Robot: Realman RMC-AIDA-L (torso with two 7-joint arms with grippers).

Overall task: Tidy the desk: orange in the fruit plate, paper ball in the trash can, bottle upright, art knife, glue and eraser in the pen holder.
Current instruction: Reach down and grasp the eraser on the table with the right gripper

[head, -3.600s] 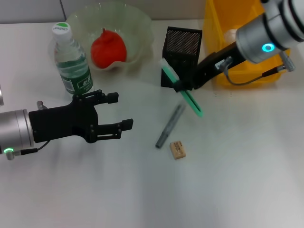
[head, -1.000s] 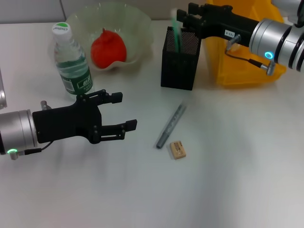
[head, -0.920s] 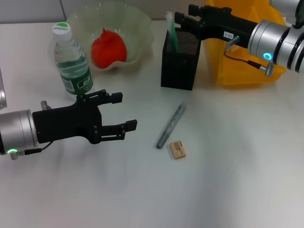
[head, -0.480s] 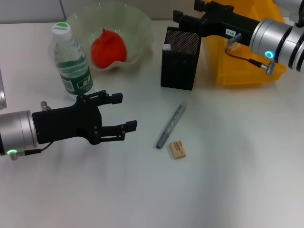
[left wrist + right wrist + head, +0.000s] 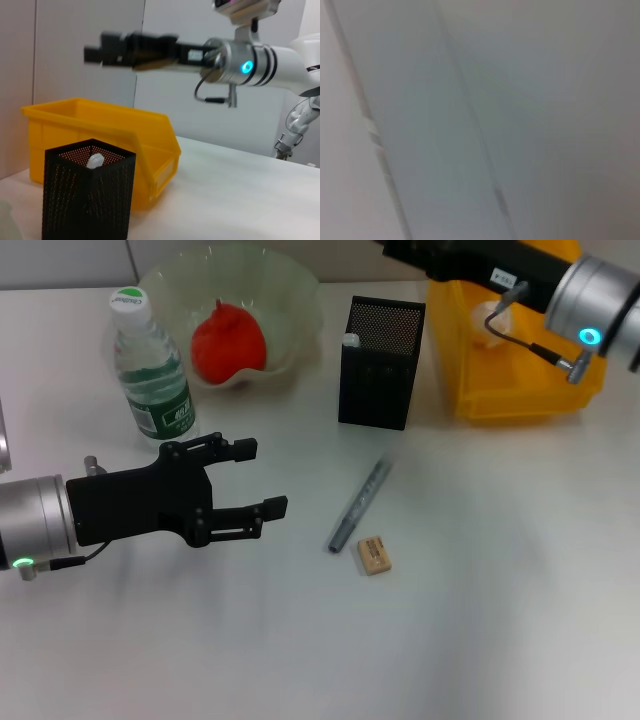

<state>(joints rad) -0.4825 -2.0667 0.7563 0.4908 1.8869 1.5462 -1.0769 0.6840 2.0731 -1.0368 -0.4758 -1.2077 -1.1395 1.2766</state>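
My left gripper [image 5: 257,478] is open and empty, low over the table left of a grey pen-shaped stick [image 5: 360,505] and the tan eraser [image 5: 375,554]. My right gripper [image 5: 100,49] hangs high above the black mesh pen holder [image 5: 380,365]; its arm [image 5: 480,262] crosses the top edge of the head view. A white tip [image 5: 349,340] pokes up inside the holder. The orange [image 5: 228,340] lies in the pale-green fruit plate [image 5: 295,290]. The bottle [image 5: 150,370] stands upright. An off-white lump, seemingly the paper ball [image 5: 490,315], lies in the yellow trash can [image 5: 520,370].
The left wrist view shows the pen holder [image 5: 90,200] in front of the trash can [image 5: 100,130]. The right wrist view shows only a blurred grey surface. Bare table lies in front of and to the right of the eraser.
My right gripper carried a green tool to the pen holder, let it drop inside, then rose and drew back toward the trash can. The left arm has barely moved.
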